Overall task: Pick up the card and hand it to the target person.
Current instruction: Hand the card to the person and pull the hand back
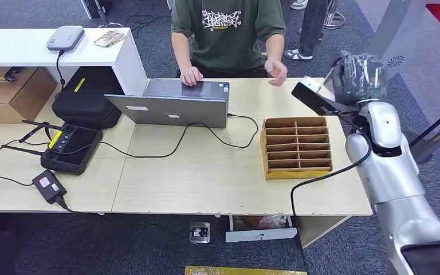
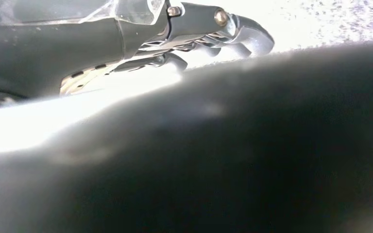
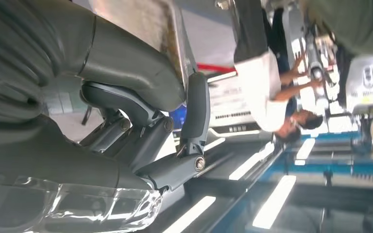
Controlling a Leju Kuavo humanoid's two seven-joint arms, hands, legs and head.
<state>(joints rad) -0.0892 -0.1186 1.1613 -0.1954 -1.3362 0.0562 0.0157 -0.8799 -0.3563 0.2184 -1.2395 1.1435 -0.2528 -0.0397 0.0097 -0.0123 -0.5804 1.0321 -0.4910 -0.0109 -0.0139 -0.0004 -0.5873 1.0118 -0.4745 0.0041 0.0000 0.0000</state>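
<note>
My right hand [image 1: 356, 73] is raised over the table's far right corner and holds the card [image 1: 312, 96], a thin flat piece. The person in a green shirt [image 1: 229, 28] sits behind the table, with one hand [image 1: 277, 72] lifted near my right hand and the other on the laptop. In the right wrist view the thumb [image 3: 126, 63] and fingers [image 3: 194, 111] pinch the card [image 3: 145, 29]. My left hand [image 2: 199, 29] hangs with its fingers loosely bent and nothing in them.
A cardboard divider box [image 1: 296, 148] stands on the wooden table [image 1: 206, 177] below my right arm. A grey laptop [image 1: 175, 103] with a cable, a black controller [image 1: 70, 149], a black case [image 1: 86, 97] and a white shelf [image 1: 34, 46] lie to the left.
</note>
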